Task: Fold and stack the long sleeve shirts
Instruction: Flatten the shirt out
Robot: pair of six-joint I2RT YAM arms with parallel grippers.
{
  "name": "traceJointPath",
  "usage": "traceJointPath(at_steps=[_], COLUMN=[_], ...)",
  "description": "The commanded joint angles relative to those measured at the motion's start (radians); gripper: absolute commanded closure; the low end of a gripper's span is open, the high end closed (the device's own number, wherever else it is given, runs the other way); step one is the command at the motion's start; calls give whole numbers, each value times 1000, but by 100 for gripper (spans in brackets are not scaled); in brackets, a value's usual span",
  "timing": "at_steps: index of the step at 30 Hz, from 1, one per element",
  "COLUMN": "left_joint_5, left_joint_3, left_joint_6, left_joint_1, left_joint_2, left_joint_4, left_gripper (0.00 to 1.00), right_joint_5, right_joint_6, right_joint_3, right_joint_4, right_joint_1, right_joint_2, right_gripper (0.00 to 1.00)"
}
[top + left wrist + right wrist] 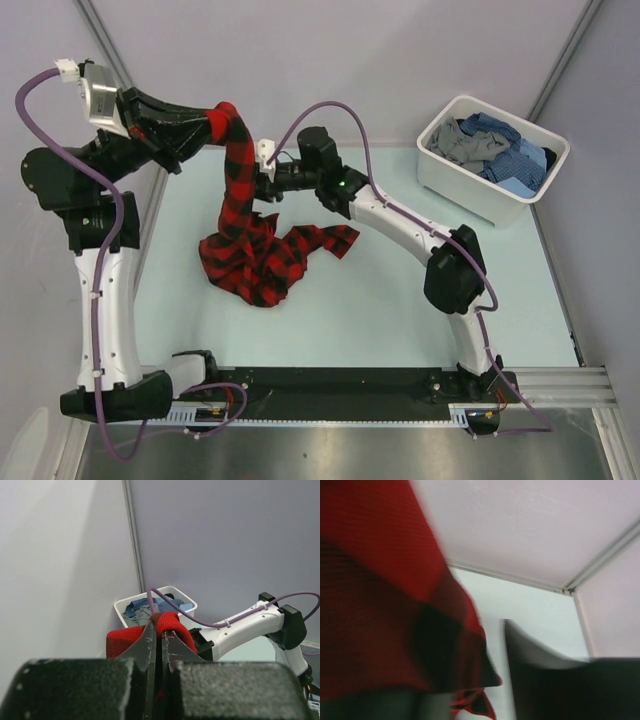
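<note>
My left gripper (pixel 205 122) is raised at the back left and shut on the red-and-black check long sleeve shirt (pixel 262 262). The shirt hangs from it in a twisted column, and its lower part lies bunched on the table. In the left wrist view red cloth (pixel 176 626) bulges out over the closed left gripper (pixel 159 628). My right gripper (pixel 255 188) is beside the hanging column, partway down. In the blurred right wrist view the shirt (pixel 370 605) covers the left finger. A gap shows between the cloth and the right finger (pixel 535 675), so the right gripper (pixel 480 645) is open.
A white tub (pixel 440 178) stands at the back right with blue check and grey shirts (pixel 500 150) heaped in it. It also shows far off in the left wrist view, white tub (pixel 120 606). Grey walls close the back and both sides. The arm bases sit at the near edge.
</note>
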Motion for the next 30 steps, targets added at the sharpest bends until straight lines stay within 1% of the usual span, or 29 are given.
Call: traceJointPath(at_steps=[1, 2, 3, 4, 5, 6, 7, 8, 9, 10, 11, 12, 13, 14, 15, 16, 17, 18, 19, 20, 21, 22, 23, 24, 25, 26, 27, 29, 30], left_joint_5=[-66, -104, -199, -268, -322, -421, -475, -521, -560, -550, -524, -492, -453, -450, -447, -377, -332, -300, -284, -289, -308, -322, -303, -309, -337, -402, -446, -528, -555], left_joint_3=[-23, -71, -92, -108, -140, -160, -177, -209, -218, -221, -186, -151, -122, -161, -196, -226, -279, -316, -362, -457, -503, -546, -616, -646, -675, -733, -763, -819, -824], left_joint_6=[36, 51, 73, 109, 166, 186, 200, 205, 205, 197, 162, 150, 148, 177, 202, 237, 333, 390, 527, 608, 677, 791, 847, 902, 985, 1027, 1056, 1079, 1078], left_joint_1=[63, 92, 156, 184, 208, 248, 261, 268, 271, 271, 271, 271, 271, 271, 271, 271, 271, 270, 268, 268, 267, 267, 267, 232, 197, 146, 33, -72, -159], left_joint_2=[-45, -63, -71, -72, -60, -43, -23, 12, 93, 159, 222, 353, 386, 386, 362, 318, 285, 249, 157, 112, 71, 28, -33, -64, -93, -148, -172, -193, -180], left_joint_4=[-47, -55, -74, -174, -208, -227, -247, -241, -224, -186, -186, -209, -279, -275, -264, -296, -336, -433, -478, -526, -616, -655, -692, -766, -790, -805, -809, -783, -767], left_gripper=[100, 100, 100, 100, 100, 100, 99, 95, 91, 84, 67, 59, 55, 50, 48, 46, 44, 40, 38, 30, 28, 27, 26, 25, 25, 25, 25, 24, 24], right_joint_5=[-18, -24, -28, -25, -18, -19, -30, -32, -38, -42, -38, -33, -13, 4, 49, 80, 117, 184, 212, 240, 290, 307, 321, 343, 352, 361, 366, 378, 387], right_joint_6=[-20, -14, -15, -26, -52, -64, -72, -75, -81, -86, -81, -52, -34, -19, 29, 55, 95, 168, 217, 254, 282, 337, 360, 383, 400, 402, 403, 402, 399], right_joint_3=[68, 53, 37, 27, 4, -4, -12, -27, -29, -27, -27, -21, -12, 0, 47, 78, 120, 202, 256, 307, 356, 447, 470, 477, 453, 426, 399, 318, 304], right_joint_4=[-89, -100, -118, -177, -205, -234, -283, -299, -313, -340, -336, -325, -302, -295, -285, -276, -272, -269, -267, -272, -287, -313, -316, -315, -304, -296, -287, -252, -247], right_joint_1=[-17, -39, -91, -114, -137, -178, -197, -211, -226, -228, -229, -229, -229, -231, -235, -255, -266, -281, -300, -329, -341, -353, -370, -375, -378, -378, -378, -373, -373], right_joint_2=[-7, -23, -62, -84, -110, -154, -182, -204, -224, -257, -271, -279, -281, -273, -261, -245, -204, -181, -155, -108, -80, -61, -48, -43, -46, -58, -81, -107, -122], right_gripper=[100, 100, 100, 100, 100, 100, 100, 100, 100, 100, 100, 100, 100, 100, 100, 100, 100, 100, 100, 100, 100, 100, 100, 100, 100, 100, 100, 100, 100])
